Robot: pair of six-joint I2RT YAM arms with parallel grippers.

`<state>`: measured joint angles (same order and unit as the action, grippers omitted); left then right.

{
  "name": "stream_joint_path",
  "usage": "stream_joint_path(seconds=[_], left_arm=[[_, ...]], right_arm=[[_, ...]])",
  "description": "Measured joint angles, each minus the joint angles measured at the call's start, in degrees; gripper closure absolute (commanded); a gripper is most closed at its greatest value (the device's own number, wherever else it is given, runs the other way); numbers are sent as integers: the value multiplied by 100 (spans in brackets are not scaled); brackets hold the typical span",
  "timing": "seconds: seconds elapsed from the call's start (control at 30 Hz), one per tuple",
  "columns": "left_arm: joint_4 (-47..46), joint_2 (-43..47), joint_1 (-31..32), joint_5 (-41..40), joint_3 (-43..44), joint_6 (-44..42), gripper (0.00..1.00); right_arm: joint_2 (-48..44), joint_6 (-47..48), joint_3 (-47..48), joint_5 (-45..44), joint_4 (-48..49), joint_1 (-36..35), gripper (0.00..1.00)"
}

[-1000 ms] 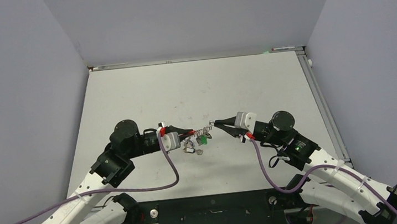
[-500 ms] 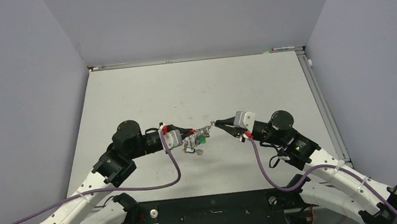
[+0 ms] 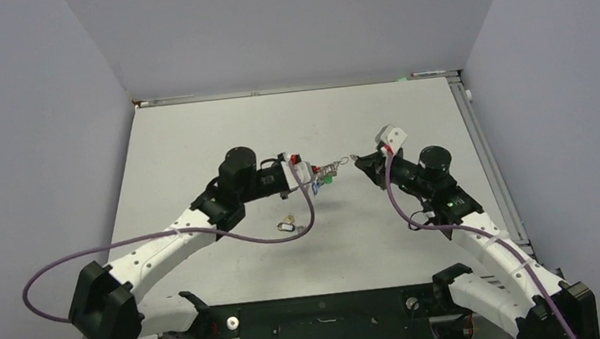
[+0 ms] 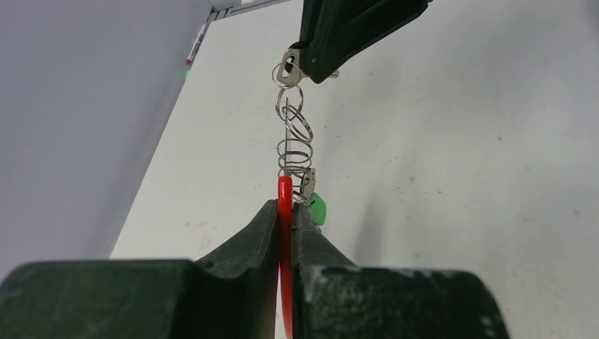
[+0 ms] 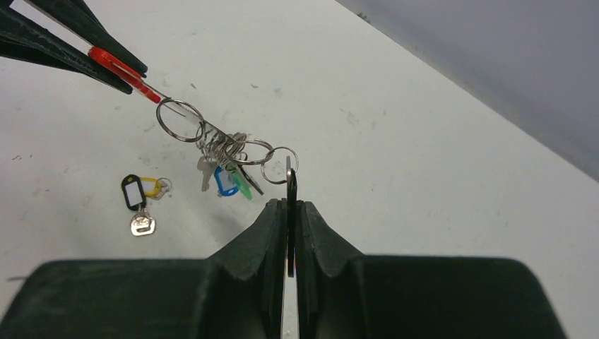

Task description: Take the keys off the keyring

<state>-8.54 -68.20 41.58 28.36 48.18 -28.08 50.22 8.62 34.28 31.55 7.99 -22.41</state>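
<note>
the left claw (image 4: 285,209) was closed tight on the flat red end of the keyring (image 5: 116,65). the right claw (image 5: 289,206) was pinched on an end key (image 4: 287,68), which hung from the last wire ring. between them the keyring was held up off the table (image 3: 192,139), over about its middle. its long axis ran across from the left-edge side to the right-edge side. the red end pointed toward the left edge, and the right end was slightly nearer the far edge. the chain of rings was pulled out nearly straight. the keys (image 5: 224,164) were bunched along its middle and hung down, with a blue tag (image 5: 224,185) and a green tag (image 5: 242,186) among them. one loose key (image 5: 142,224), with a black tag (image 5: 131,191) and a yellow tag (image 5: 150,185), lay flat on the table. it was toward the near edge from the left claw, well apart from the bunch.
</note>
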Motion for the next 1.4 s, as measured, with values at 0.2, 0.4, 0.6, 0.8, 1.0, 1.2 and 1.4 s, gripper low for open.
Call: stream_joint_path(seconds=[0.2,0.4,0.6,0.8,1.0,1.2,1.4], left_arm=[[-111,-1934,-76,96,1565,-817,100],[210,-3353,-15,258,2758,-2103,100],[1294,-4041,426,114,3611,-3521,71],[2555,-4046,693,-304,3731,-4448,41],[3670,-4039,588,-444,4258,-4341,32],[4511,-3536,146,-59,4330,-3154,3],[5263,-2787,-1049,457,4214,-1294,4]], right_arm=[[850,-433,-22,439,319,1296,95],[1779,-614,109,693,505,2033,95],[1982,-557,109,1084,-57,2721,95],[2302,-345,111,1180,-767,3294,95],[2800,-238,203,1176,-1257,3580,95],[2855,170,345,1147,-1650,3626,55],[2872,859,520,1130,-2448,3626,5]])
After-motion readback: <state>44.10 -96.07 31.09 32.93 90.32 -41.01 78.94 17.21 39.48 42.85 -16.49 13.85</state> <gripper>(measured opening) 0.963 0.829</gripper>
